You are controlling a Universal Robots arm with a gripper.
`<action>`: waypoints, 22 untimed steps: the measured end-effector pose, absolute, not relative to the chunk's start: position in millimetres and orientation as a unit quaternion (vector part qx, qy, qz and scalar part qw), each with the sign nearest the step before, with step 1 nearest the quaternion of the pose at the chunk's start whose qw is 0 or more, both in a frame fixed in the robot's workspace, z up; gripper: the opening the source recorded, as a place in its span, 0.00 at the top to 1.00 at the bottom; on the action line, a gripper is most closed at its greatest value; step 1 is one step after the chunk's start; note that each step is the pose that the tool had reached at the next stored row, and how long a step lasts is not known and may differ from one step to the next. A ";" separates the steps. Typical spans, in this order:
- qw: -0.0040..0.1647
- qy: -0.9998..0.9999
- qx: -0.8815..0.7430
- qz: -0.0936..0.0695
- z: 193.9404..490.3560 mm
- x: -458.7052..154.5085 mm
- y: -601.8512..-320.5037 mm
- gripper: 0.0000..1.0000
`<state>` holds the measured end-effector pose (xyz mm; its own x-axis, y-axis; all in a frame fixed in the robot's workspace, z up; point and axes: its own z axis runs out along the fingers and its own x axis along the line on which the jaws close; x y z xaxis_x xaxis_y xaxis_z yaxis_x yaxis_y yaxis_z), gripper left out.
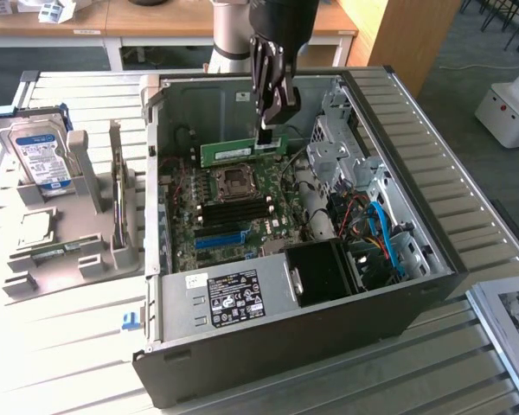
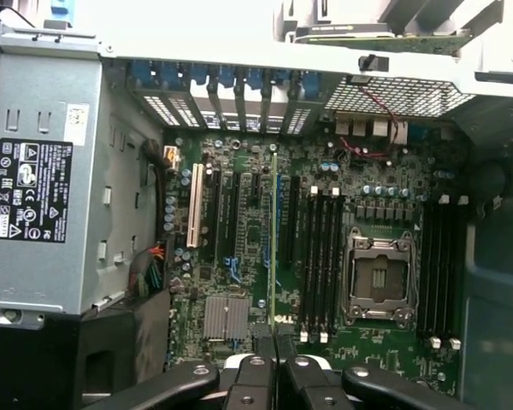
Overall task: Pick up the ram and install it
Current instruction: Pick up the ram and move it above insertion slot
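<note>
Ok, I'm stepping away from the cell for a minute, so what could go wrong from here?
The jaws hold the ram stick near one end, not its middle, so it could tilt or slip when pushed down. In the wrist view its edge hangs beside the black memory slots rather than over one, so it might come down on the board.

Slatted metal worktable (image 1: 69, 363), 7 o'clock. Wood desks w/ white legs (image 1: 156, 22), 11 o'clock. Wood panel (image 1: 411, 39), 1 o'clock. Grey floor (image 1: 463, 82), 2 o'clock.

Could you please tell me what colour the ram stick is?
The ram is green; the exterior view shows it best.
</note>
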<state>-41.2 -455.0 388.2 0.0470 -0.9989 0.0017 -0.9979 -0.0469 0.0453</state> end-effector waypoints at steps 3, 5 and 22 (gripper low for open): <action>0.017 -0.690 0.723 -0.015 387.9 -41.1 -450.1 0.88; 0.017 -0.690 0.723 -0.015 387.8 -41.2 -447.1 0.88; 0.017 -0.691 0.722 -0.015 382.9 -41.1 -439.8 0.88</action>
